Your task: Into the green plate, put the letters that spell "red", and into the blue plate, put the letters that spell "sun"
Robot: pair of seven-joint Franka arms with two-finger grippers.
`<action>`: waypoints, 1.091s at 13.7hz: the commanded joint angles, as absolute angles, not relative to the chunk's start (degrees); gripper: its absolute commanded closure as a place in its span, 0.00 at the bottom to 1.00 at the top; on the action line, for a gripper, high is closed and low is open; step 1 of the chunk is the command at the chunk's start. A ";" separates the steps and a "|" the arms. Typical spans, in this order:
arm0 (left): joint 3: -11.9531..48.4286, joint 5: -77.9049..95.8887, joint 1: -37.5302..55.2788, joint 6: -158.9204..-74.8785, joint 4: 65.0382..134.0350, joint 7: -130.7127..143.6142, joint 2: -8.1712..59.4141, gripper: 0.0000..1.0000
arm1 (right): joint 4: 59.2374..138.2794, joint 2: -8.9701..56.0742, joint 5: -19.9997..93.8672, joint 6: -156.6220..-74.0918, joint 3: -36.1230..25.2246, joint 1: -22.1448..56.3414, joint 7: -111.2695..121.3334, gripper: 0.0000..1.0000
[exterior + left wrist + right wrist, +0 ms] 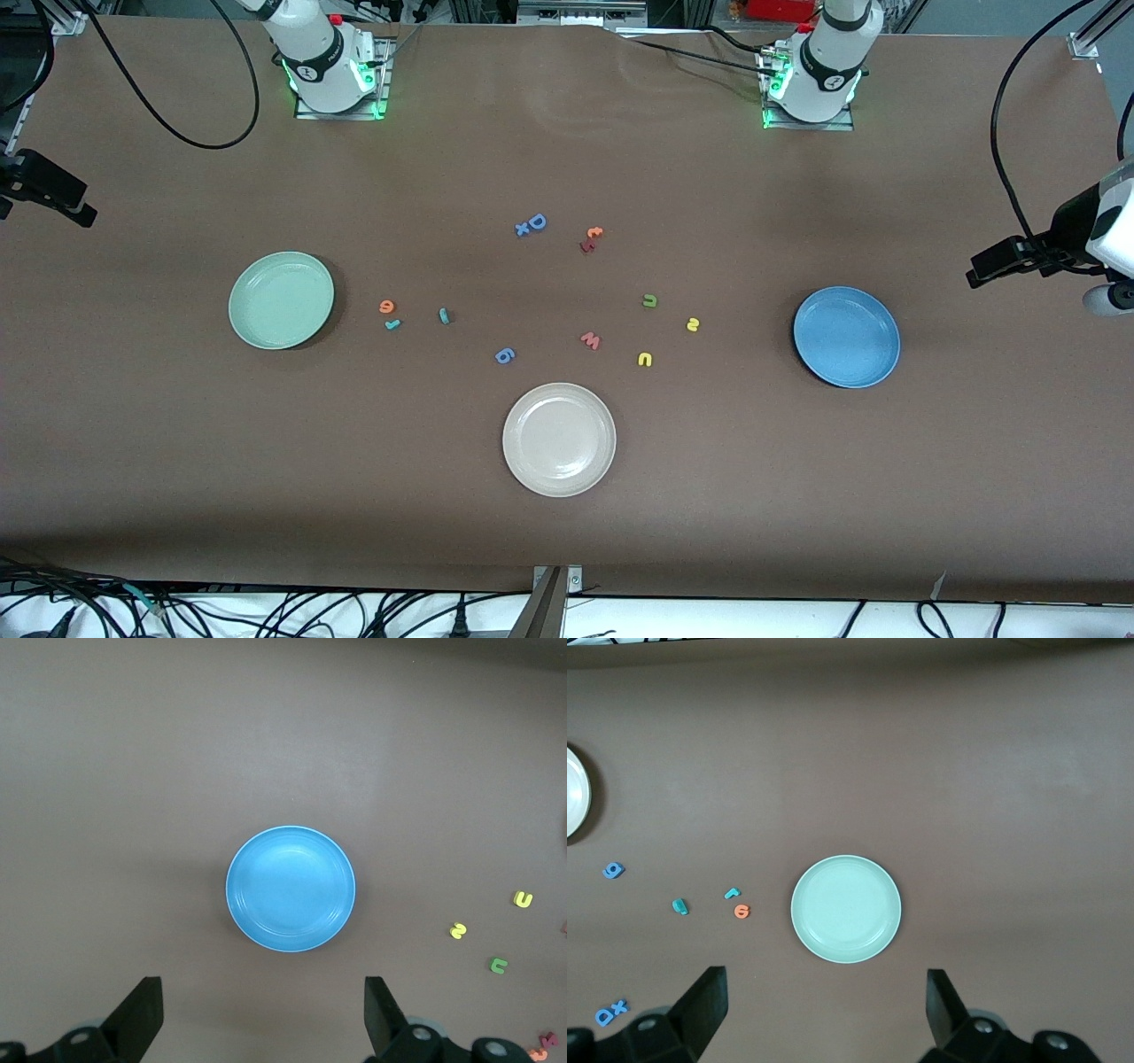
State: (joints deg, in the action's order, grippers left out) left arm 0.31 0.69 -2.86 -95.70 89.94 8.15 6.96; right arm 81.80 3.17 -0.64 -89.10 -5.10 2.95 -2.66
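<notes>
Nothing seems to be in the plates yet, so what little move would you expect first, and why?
Probably the right pincer, open above the green plate, moves over to the orange "e" lying beside that plate and comes down on it. All letters lie on the table, and this one is closest to its plate.

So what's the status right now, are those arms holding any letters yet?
Left tool open, empty, over blue plate. Right tool open, empty, over green plate. Both plates bare, letters all on table. Nothing blocking.
</notes>
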 commanded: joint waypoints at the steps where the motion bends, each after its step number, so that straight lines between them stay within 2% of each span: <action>1: 0.62 1.05 -3.34 -95.18 89.47 6.86 6.94 0.00 | 82.62 2.29 -0.97 -89.30 -4.48 2.46 -3.52 0.01; 15: 0.53 1.05 -3.25 -95.18 89.38 6.94 7.30 0.00 | 82.71 2.29 -0.79 -88.77 -4.39 2.46 -3.34 0.01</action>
State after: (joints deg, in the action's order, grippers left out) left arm 0.31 0.69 -2.86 -95.70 89.94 8.15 7.24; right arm 81.83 3.19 -0.64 -88.89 -5.06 2.95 -2.69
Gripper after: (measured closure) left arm 0.000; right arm 0.004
